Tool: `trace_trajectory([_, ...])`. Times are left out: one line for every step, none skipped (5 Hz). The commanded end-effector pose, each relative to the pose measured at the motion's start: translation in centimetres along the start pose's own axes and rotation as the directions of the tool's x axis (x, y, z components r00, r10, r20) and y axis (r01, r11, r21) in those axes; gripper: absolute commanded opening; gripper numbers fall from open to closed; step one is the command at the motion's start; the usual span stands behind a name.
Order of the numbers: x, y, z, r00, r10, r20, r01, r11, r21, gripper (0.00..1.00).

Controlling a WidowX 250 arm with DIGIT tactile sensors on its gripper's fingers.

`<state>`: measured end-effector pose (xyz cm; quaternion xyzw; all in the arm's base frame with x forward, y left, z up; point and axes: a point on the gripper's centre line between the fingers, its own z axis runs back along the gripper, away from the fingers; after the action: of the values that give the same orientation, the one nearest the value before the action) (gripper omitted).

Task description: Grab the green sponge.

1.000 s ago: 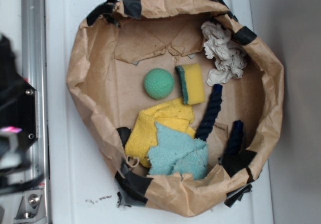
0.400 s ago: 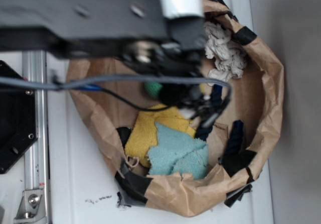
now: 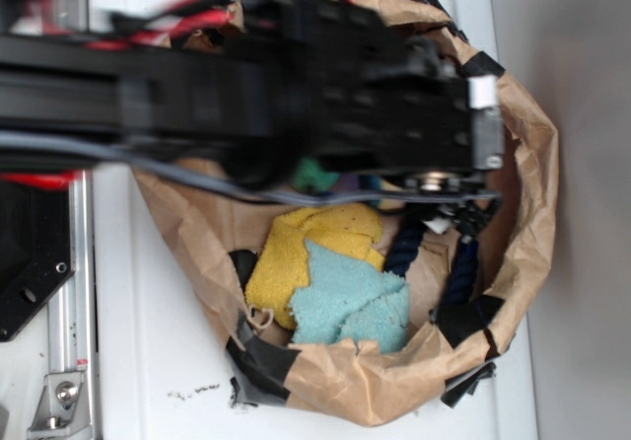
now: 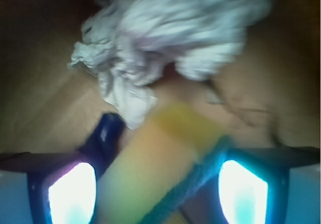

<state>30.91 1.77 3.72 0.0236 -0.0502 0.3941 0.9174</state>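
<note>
In the wrist view the green sponge (image 4: 160, 163) fills the lower middle, blurred: a yellow block with a dark green layer along its right edge, lying diagonally on the brown paper. My gripper (image 4: 158, 196) is open, with one glowing finger pad (image 4: 72, 194) to the sponge's left and the other to its right, the sponge between them. In the exterior view the black arm (image 3: 325, 95) stretches across the bag and hides the sponge and the fingers.
A crumpled white cloth (image 4: 170, 33) lies just beyond the sponge. A dark blue rope (image 3: 409, 243) runs beside it. A green ball (image 3: 314, 176) peeks from under the arm. A yellow towel (image 3: 306, 243) and a teal cloth (image 3: 350, 297) lie in front. Brown paper walls (image 3: 532, 164) ring everything.
The arm has swung in from the left over the bag and moved further right. It now covers the ball and the sponge, which lay in plain view a second ago.
</note>
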Motion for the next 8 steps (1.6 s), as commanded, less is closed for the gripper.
trace_trajectory([-0.2, 0.4, 1.4, 0.996, -0.087, 0.014, 0.087, 0.996, 0.035, 0.00])
trace_trajectory([-0.1, -0.2, 6.4, 0.943, -0.333, -0.017, 0.333, 0.942, 0.034, 0.00])
trace_trajectory([-0.3, 1.4, 11.5, 0.835, -0.548, 0.038, 0.550, 0.835, -0.038, 0.00])
trace_trajectory([-0.1, 2.1, 15.7, 0.673, -0.740, 0.022, 0.740, 0.671, -0.048, 0.00])
trace_trajectory([-1.0, 3.7, 15.4, 0.702, -0.712, 0.013, 0.710, 0.698, -0.092, 0.00])
trace_trajectory([-1.1, 4.5, 14.0, 0.768, -0.641, -0.010, 0.638, 0.766, -0.079, 1.00])
trace_trajectory([-1.1, 4.3, 9.7, 0.883, -0.466, -0.056, 0.463, 0.884, -0.063, 1.00])
trace_trajectory([-0.3, 4.5, 6.0, 0.972, -0.231, -0.035, 0.229, 0.971, -0.062, 1.00])
